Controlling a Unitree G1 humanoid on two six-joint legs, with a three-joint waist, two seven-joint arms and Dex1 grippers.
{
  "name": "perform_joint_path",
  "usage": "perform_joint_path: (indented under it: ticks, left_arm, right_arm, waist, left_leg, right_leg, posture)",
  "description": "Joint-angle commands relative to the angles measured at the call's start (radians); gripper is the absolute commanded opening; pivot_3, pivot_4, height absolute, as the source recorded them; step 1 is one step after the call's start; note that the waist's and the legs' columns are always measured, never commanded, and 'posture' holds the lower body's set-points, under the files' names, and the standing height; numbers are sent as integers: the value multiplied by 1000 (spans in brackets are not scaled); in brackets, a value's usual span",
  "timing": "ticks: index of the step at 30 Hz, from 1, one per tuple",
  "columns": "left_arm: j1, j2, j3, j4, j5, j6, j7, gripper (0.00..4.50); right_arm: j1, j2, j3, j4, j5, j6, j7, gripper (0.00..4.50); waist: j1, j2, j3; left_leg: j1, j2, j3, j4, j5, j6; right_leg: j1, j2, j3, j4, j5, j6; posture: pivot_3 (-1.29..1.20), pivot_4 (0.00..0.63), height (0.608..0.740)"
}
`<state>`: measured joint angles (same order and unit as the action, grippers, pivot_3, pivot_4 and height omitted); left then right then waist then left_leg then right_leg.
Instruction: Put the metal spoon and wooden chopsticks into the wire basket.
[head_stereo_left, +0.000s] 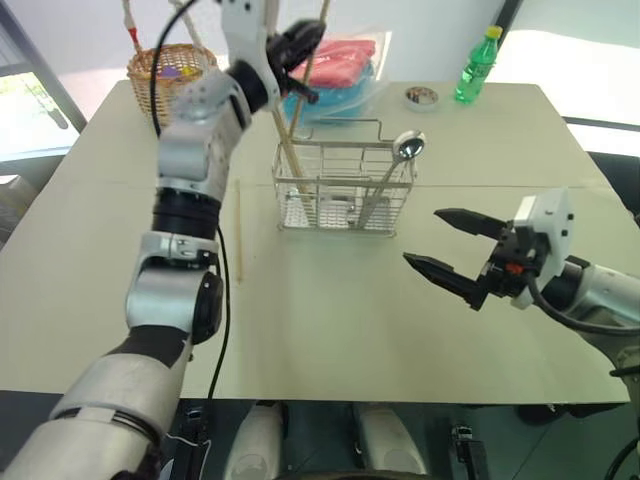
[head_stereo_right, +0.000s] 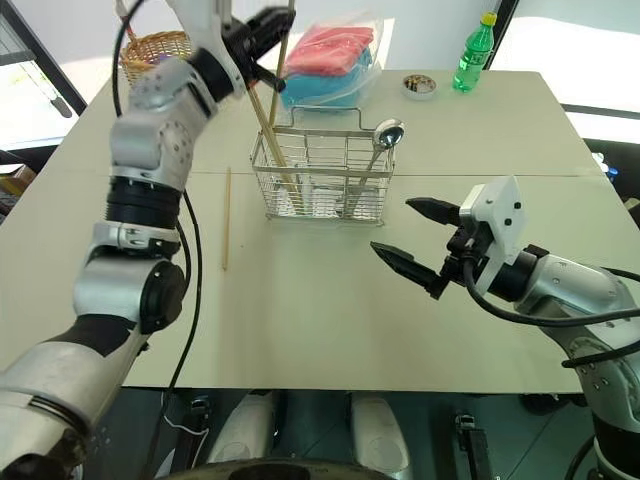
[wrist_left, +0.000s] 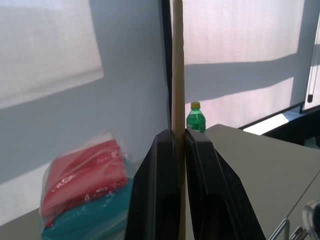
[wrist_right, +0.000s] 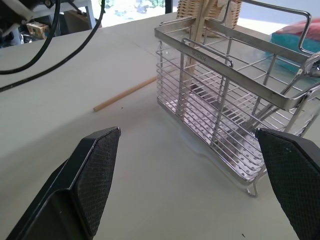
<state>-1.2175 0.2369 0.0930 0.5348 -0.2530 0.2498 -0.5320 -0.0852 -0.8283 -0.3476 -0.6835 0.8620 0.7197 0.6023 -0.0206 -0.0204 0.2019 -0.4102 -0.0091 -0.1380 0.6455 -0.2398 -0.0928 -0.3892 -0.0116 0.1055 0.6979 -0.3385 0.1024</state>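
With the left tool (head_stereo_left: 300, 45) pinching one of the wooden chopsticks (head_stereo_left: 291, 165) at upper centre, keep it upright and let go only once its tip sits inside the wire basket (head_stereo_left: 345, 185) beside the metal spoon (head_stereo_left: 395, 165); the right tool (head_stereo_left: 455, 250) waits wide open, lower right.

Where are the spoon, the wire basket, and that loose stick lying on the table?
metal spoon (head_stereo_left: 408, 146), left eye view, on its bowl.
wire basket (head_stereo_left: 345, 190), left eye view, on its front wall.
chopstick on the table (head_stereo_left: 238, 232), left eye view, mid-length.
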Motion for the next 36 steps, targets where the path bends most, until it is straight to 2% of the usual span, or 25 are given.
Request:
perform_joint_path:
  ticks: [1,9,24,36]
  left_arm:
    - [15,-8,8,-59,-10,6,22,51]
    - [83,-33,14,-153,-31,64,72,51]
    - [-27,-1,26,-162,-54,86,44,51]
    - [91,-8,-3,-255,-59,168,51,51]
  right_arm:
    - [-4,-13,-42,-35,19,0,-13,4500]
    - [-11,-19,-45,-29,33,6,-22,4500]
    - [-37,-5,-27,-21,36,3,-44,4500]
    - [-36,-14,-45,-33,58,14,-64,4500]
  waist:
    - [1,0,0]
    - [3,0,0]
    - [3,0,0]
    - [2,0,0]
  left_leg:
    - [0,0,0,0,0,0]
    - [1,0,0,0,0,0]
    - [0,0,0,1,0,0]
    - [1,0,0,1,0,0]
  right_leg:
    - [0,0,0,0,0,0]
    - [1,0,0,0,0,0]
    - [1,0,0,0,0,1]
    - [1,0,0,0,0,1]
  posture:
    - [0,150,740]
    - [0,150,740]
    - [0,150,740]
    - [0,150,740]
